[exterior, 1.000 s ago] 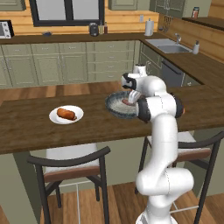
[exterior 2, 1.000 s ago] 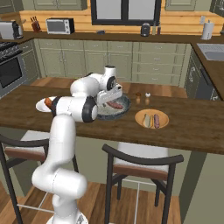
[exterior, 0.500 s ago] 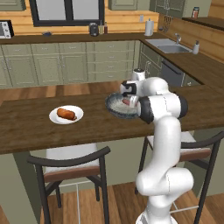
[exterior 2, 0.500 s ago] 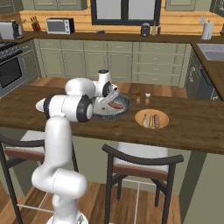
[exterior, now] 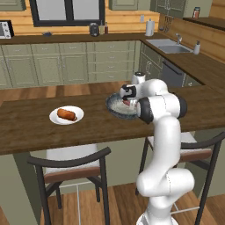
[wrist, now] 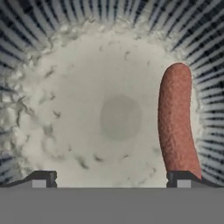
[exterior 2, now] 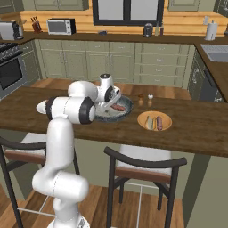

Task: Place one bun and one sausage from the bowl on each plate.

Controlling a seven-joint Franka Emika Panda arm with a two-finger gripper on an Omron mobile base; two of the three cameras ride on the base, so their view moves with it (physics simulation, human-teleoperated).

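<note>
1. On the worktop's left stretch, in the left base view, the white plate (exterior: 66, 116) carries one bun (exterior: 67, 114)
2. My gripper (wrist: 111, 179) hangs over the middle of the bowl (wrist: 26, 39), jaws spread wide, holding nothing
3. My left fingertip (wrist: 41, 179) stands over bare speckled bowl floor, well clear of any food
4. The sausage (wrist: 177, 120) lies along the bowl's right inner edge; its near end reaches my right fingertip (wrist: 183, 179), outside the gap
5. In the right base view, the orange-tan plate (exterior 2: 154, 120) sits just right of the bowl, holding a bun and a sausage
</note>
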